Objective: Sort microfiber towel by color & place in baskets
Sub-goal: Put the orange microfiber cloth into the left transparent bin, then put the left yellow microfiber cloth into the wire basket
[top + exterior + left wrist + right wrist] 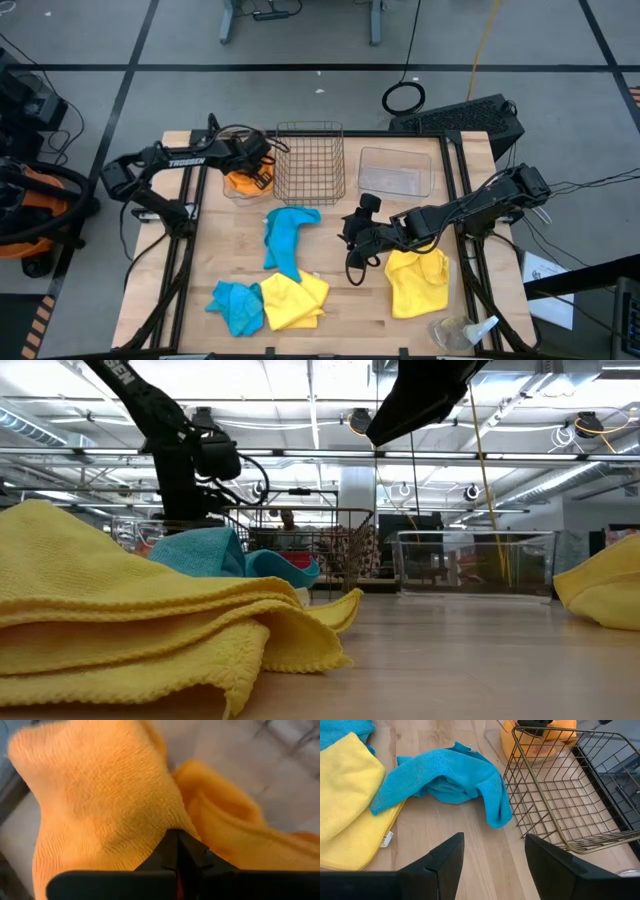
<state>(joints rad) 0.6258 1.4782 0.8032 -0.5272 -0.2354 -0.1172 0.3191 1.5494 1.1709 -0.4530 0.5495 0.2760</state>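
Note:
An orange towel (pixel 243 182) lies in the left clear tub (pixel 228 192) at the far left; my left gripper (pixel 254 163) is above it, shut on the towel (pixel 100 795). The dark wire basket (pixel 310 160) stands to the right of that tub, then the second clear tub (pixel 395 170). My right gripper (pixel 495 855) is open and empty over the table's middle (pixel 352 240), near a blue towel (pixel 290 235). Another blue towel (pixel 235 305) and a yellow towel (pixel 292 300) lie at the near left. A second yellow towel (pixel 418 280) lies at the near right. My left gripper pinches a raised fold of the orange towel (pixel 165 822) between its two shut fingers (pixel 182 850). The fingers come from above, pointing down into the tub. The towel bunches up around the fingertips, and its lower part (pixel 240 830) rests in the tub.
A crumpled clear plastic piece (pixel 460 332) lies at the table's near right corner. A black device (pixel 460 118) sits beyond the far right edge. Bare wood shows between the blue towel and the right yellow towel.

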